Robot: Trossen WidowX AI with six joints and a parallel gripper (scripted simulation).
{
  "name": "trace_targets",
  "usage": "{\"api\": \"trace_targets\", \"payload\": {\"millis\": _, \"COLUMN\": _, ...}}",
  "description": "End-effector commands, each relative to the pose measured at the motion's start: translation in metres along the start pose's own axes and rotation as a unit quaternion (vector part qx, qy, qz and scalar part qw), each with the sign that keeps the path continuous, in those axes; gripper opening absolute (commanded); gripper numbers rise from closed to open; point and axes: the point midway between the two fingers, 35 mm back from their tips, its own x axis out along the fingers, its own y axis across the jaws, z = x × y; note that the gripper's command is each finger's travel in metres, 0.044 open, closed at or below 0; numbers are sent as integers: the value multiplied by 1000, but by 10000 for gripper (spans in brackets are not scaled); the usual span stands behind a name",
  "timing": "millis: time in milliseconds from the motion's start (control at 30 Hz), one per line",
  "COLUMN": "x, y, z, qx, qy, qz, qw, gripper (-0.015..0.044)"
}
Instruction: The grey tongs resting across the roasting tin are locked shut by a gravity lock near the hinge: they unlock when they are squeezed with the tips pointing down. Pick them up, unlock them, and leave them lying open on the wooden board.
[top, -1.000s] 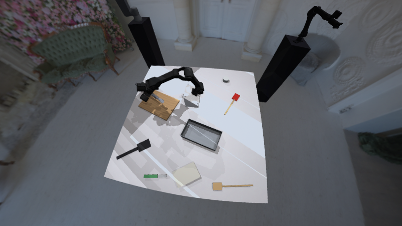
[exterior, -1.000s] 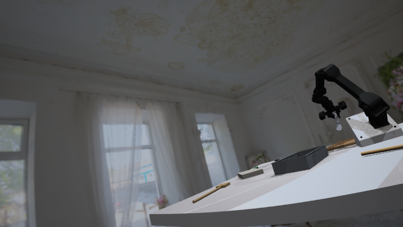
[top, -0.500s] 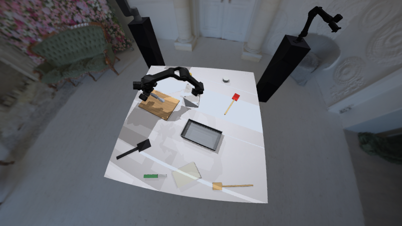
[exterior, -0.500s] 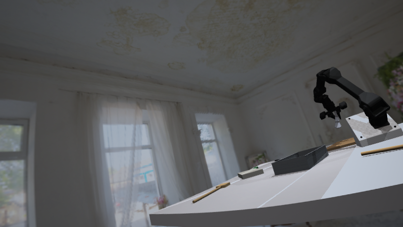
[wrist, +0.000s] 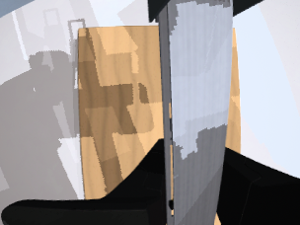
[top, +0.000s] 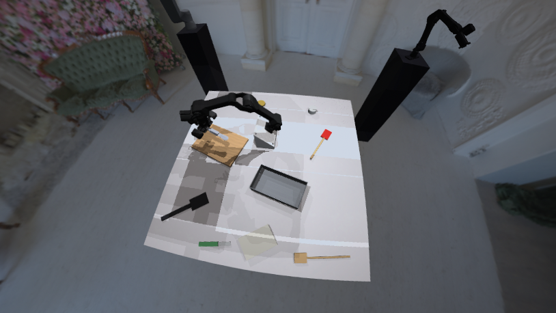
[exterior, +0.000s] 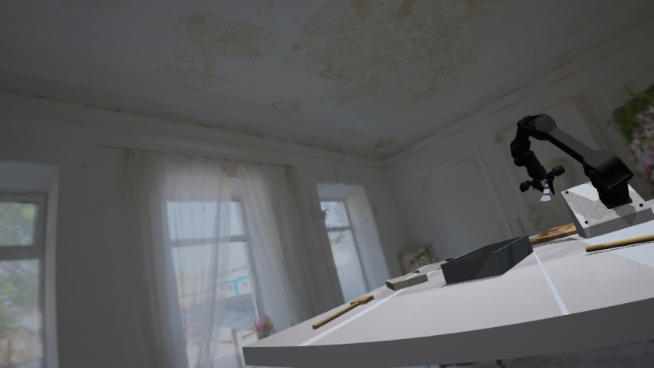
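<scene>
My gripper (top: 209,130) (exterior: 546,186) (wrist: 180,144) is shut on the grey tongs (top: 220,135) (exterior: 545,196) (wrist: 199,74) and holds them in the air above the wooden board (top: 238,141) (exterior: 555,232) (wrist: 115,41). In the exterior view the tongs' end points mostly down, clear of the board. In the wrist view their two arms lie close together with a thin gap. The hinge and the gravity lock cannot be made out. The dark roasting tin (top: 274,199) (exterior: 476,270) stands mid-table with nothing across it.
My arm's base stands on a grey sloped block (top: 265,141) (exterior: 590,210) just right of the board. A black spatula (top: 199,201), a green-handled tool (top: 208,244), a pale block (top: 256,243), a wooden spatula (top: 300,257) and a red spatula (top: 326,134) lie around the tin.
</scene>
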Motion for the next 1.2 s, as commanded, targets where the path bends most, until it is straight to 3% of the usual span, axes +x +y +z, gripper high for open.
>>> {"api": "trace_targets", "payload": {"millis": 0, "x": -1, "y": -1, "z": -1, "qx": 1, "qy": 29, "qz": 7, "qw": 1000, "gripper": -150}}
{"api": "trace_targets", "payload": {"millis": 667, "x": -6, "y": -10, "z": -12, "qx": 19, "qy": 159, "qz": 32, "qw": 987, "gripper": -150}}
{"api": "trace_targets", "payload": {"millis": 1167, "x": -2, "y": -9, "z": -13, "qx": 20, "qy": 164, "qz": 33, "qw": 986, "gripper": -150}}
